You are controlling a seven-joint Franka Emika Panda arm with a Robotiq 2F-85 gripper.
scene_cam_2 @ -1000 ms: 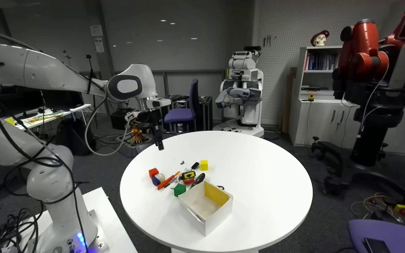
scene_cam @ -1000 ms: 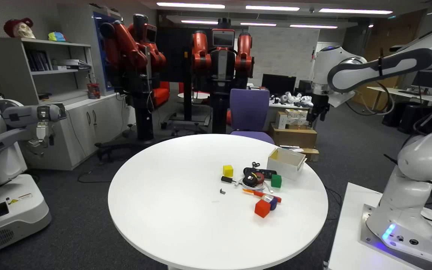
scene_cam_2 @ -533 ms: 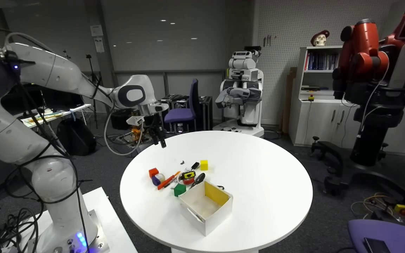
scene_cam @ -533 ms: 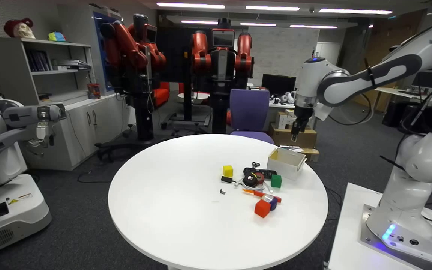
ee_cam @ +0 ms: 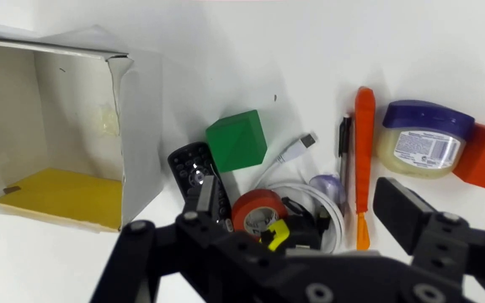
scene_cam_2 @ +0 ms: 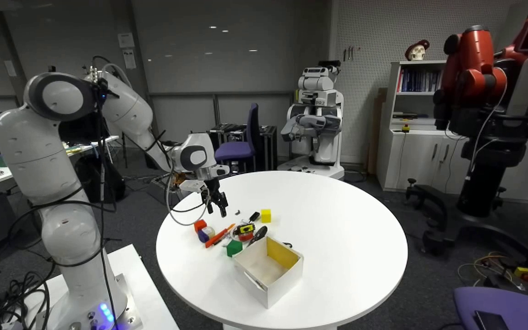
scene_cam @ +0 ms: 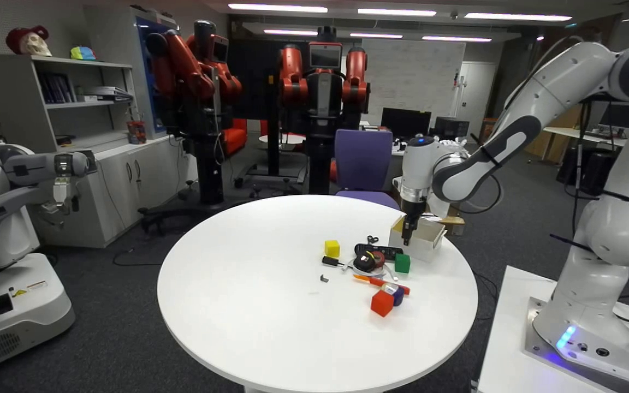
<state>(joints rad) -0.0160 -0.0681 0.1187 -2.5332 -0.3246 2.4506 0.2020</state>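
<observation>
Because the gripper [ee_cam: 301,200] has its two fingers spread wide, low in the wrist view, I can see the tape measure [ee_cam: 296,228] and the roll of red tape [ee_cam: 251,203] down in the gap, and nothing is pinched. The white cable [ee_cam: 337,221] curls next to them, which I guess keeps it tidy. The jar [ee_cam: 421,147] at the right lies on its side, so its label faces up. The white box [ee_cam: 141,139] at the upper left has no lid on, so I can look in.

In an exterior view, the robot arm [scene_cam: 557,90] bends over from the right of the frame so the fingers point down, and they hide a bit of the box because they hang in front of it.

Then, in an exterior view, the fingers are up and left of the tape measure, well apart from the box near the bottom. The green block [scene_cam_2: 234,248] by the box sits flat, so it can't roll.
</observation>
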